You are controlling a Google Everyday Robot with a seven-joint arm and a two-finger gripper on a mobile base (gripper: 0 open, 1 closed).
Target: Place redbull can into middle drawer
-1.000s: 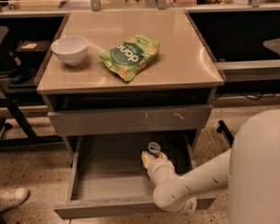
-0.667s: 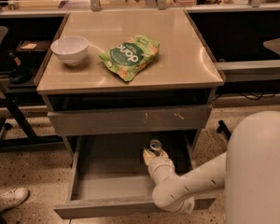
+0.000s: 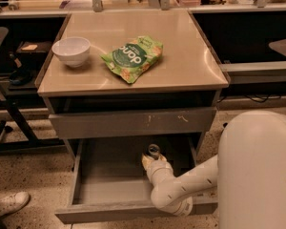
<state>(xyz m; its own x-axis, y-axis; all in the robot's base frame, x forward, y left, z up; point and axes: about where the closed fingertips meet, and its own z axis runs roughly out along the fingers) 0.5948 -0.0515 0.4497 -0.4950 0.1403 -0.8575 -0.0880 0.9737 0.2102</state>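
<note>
1. While the white arm bends down over the front edge of the middle drawer, the gripper sits inside that drawer, towards its back and right of centre.
2. Its fingers are closed around the redbull can, gripping the body so that only the silver top shows above them.
3. That can stands upright in the pulled-out drawer, close to the shadowed rear and near the right wall.
4. Above it, a closed grey drawer front bears pale scratch marks.
5. On the tan surface, a white bowl stands at the left, with a green snack bag just beside it, lying flat near the middle.
6. At the lower right, the robot's rounded white body fills the corner.
</note>
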